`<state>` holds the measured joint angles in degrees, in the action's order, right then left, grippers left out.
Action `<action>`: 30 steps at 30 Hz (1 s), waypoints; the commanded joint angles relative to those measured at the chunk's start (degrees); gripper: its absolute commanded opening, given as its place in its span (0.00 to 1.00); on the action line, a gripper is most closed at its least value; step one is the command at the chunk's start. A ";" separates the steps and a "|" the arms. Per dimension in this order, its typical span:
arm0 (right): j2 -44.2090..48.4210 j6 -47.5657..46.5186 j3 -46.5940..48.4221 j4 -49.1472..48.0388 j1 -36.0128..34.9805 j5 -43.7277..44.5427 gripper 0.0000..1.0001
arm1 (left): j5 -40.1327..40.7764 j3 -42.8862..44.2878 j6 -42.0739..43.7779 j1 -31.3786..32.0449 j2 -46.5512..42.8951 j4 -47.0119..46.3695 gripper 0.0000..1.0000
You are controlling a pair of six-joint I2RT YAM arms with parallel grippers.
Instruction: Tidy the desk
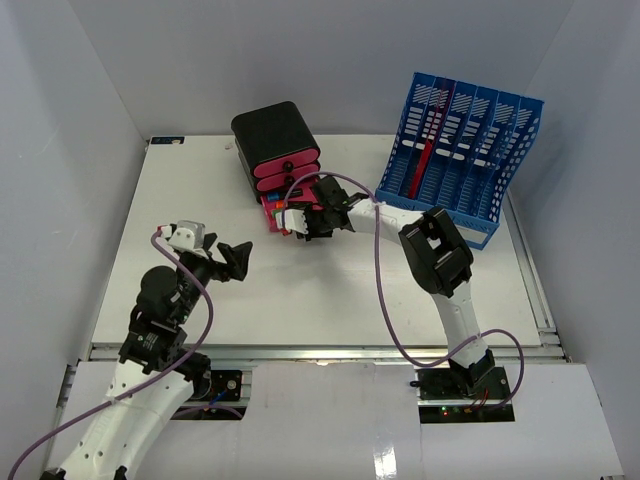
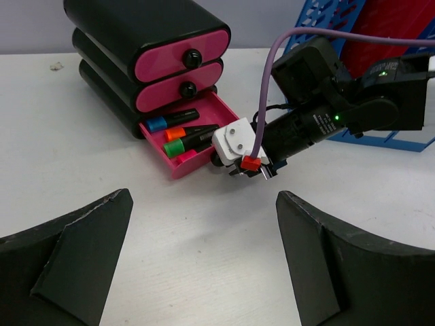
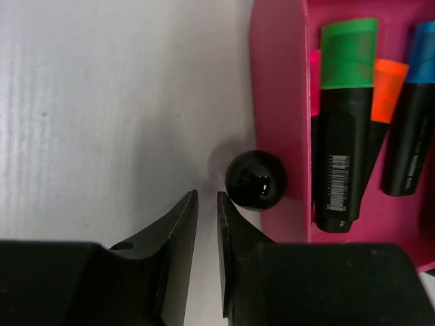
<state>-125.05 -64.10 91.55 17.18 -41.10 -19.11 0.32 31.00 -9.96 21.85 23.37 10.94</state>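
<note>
Over the flat white desk (image 1: pixel 330 290), left tool (image 1: pixel 236 262) gapes wide, right tool (image 3: pixel 207 200) sits almost closed.

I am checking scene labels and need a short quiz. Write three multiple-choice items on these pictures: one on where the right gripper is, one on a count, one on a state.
1. Where is the right gripper?
A. Beside the black round knob of the pink plastic bottom drawer.
B. At the far left corner.
C. Down at the near edge.

2. How many pink-fronted drawers has the black plastic drawer unit?
A. Two.
B. Three.
C. Five.

3. What is the bottom drawer's state?
A. Shut.
B. Pulled out, highlighters showing.
C. Taken out of the unit.

Answers:
1 A: the right wrist view shows the fingertips just beside the knob, not around it.
2 B: the left wrist view shows two shut fronts above one open.
3 B: capped highlighters lie in it, in plain view.
</note>
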 commanded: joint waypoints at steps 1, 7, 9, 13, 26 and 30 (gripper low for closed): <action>-2.51 2.22 1.35 -8.10 -0.62 5.15 0.27 | 2.61 0.13 -0.31 -0.31 -1.09 0.31 0.98; -5.52 2.46 4.35 -12.74 -0.61 8.20 0.36 | 3.10 0.11 -0.42 -0.28 -1.10 0.54 0.98; -6.44 2.62 5.33 -13.78 -0.58 8.81 0.40 | 2.91 0.11 -0.48 -0.25 -1.20 0.51 0.98; -8.49 3.05 8.77 -15.24 -0.44 10.40 0.51 | 2.87 -0.07 -0.65 -0.31 -1.60 0.52 0.98; -12.35 3.75 13.97 -19.14 0.09 12.81 0.82 | 1.17 -0.45 -0.85 -0.25 -1.22 -0.22 0.98; -13.08 3.75 14.51 -19.11 0.30 12.79 0.89 | 1.33 -0.51 -0.93 -0.31 -1.30 -0.13 0.98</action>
<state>-136.00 -61.01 104.12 -0.83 -41.26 -7.07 2.27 30.93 -10.45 21.85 22.17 11.18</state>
